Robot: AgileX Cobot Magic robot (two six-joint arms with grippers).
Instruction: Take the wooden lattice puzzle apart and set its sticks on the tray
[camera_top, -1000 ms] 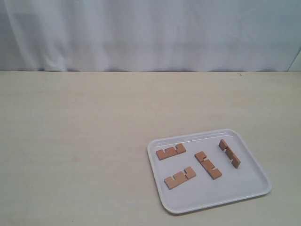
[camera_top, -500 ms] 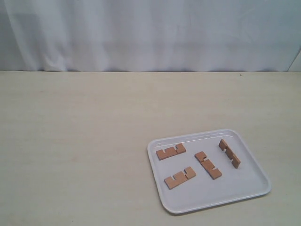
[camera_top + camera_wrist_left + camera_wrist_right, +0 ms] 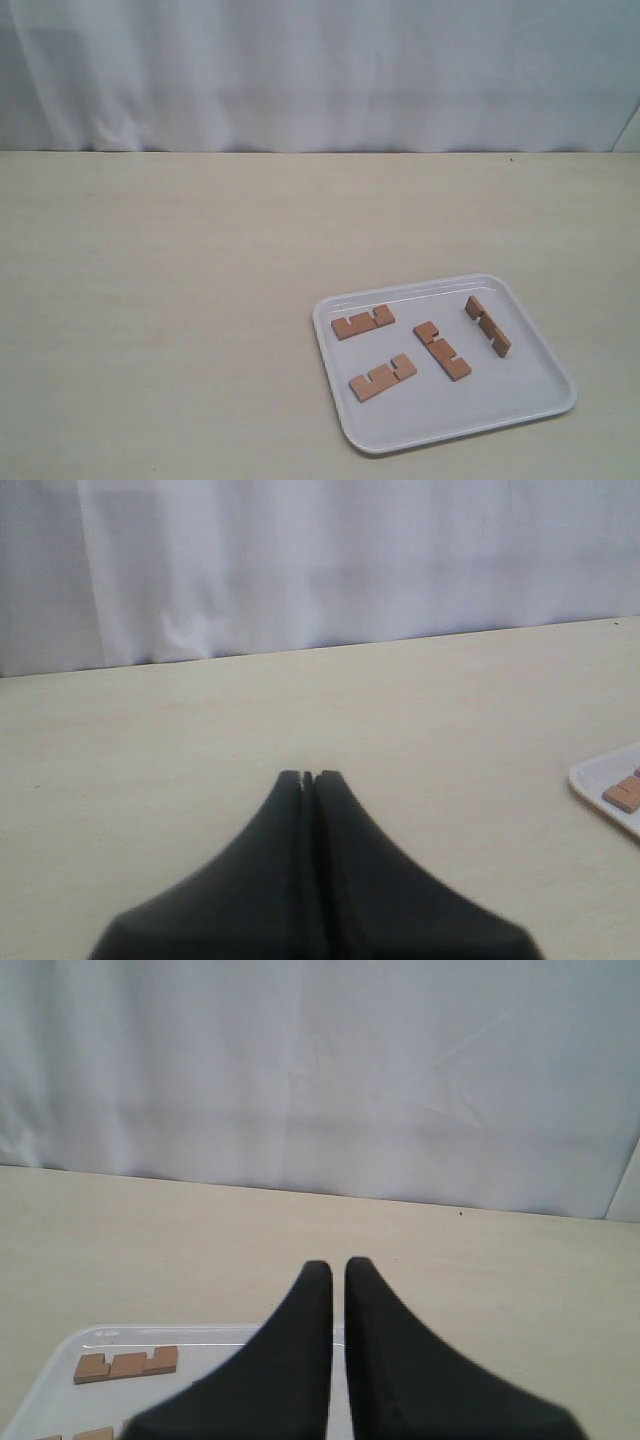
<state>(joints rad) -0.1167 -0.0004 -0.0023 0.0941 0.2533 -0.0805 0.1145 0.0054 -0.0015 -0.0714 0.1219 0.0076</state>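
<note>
Wood lies in four separate pieces

Your pale beige table (image 3: pixel 150 300) carries the large shallow white rectangular plastic tray (image 3: pixel 525 390) toward its near right corner. You have the left gripper (image 3: pixel 307 776) and the right gripper (image 3: pixel 338 1265) above the table, each with black jaws together, holding nothing. Four short flat light-brown notched wooden sticks (image 3: pixel 442 350) lie separate in the tray: two by its left edge, one mid-tray, one along its right edge.
</note>
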